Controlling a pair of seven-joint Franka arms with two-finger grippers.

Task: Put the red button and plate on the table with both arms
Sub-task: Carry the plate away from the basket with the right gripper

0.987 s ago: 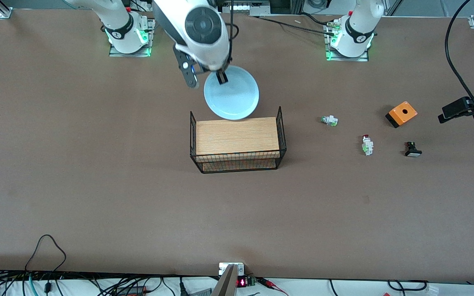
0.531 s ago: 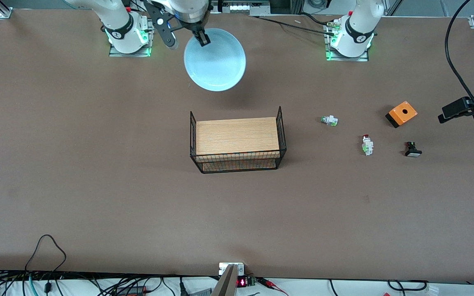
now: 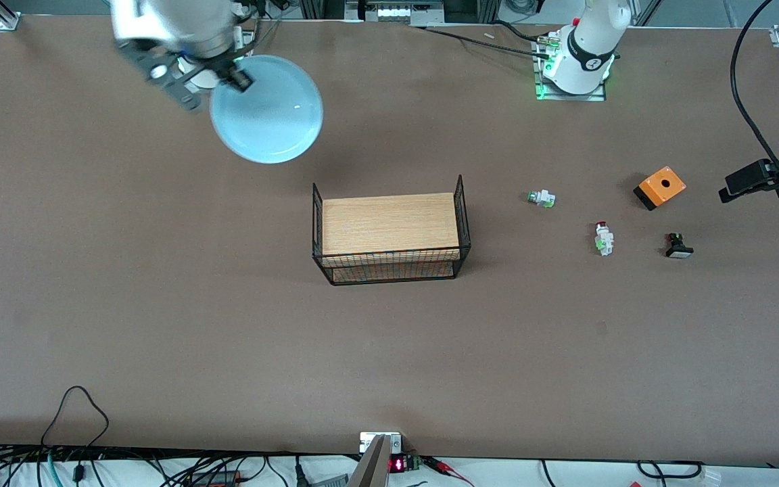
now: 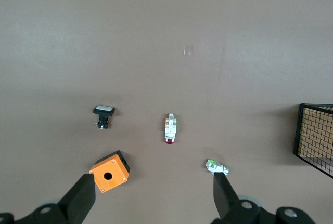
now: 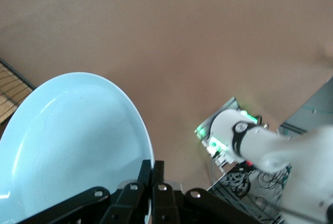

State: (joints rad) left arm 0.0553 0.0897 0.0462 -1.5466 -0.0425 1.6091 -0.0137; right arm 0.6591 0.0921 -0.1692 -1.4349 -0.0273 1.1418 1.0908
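The light-blue plate (image 3: 268, 111) (image 5: 73, 146) hangs tilted in the air over the table (image 3: 159, 284), close to the right arm's base. My right gripper (image 3: 237, 78) (image 5: 153, 168) is shut on its rim. The red button (image 3: 604, 238) (image 4: 170, 129) lies on the table toward the left arm's end, its dark red cap pointing toward the bases. My left gripper (image 4: 152, 180) hangs open and empty high above that group of small parts. It is seen at the right edge of the front view.
A black wire rack with a wooden top (image 3: 389, 233) (image 4: 315, 138) stands mid-table. Near the red button lie a green-capped white part (image 3: 541, 198) (image 4: 216, 167), an orange box (image 3: 660, 187) (image 4: 109, 171) and a black button (image 3: 678, 246) (image 4: 103, 115). The black device with cable (image 3: 768, 176) at the right edge of the front view is my left gripper.
My right arm has swung the plate away from the rack's edge toward the right arm's end of the table. The left arm and small parts have not moved.
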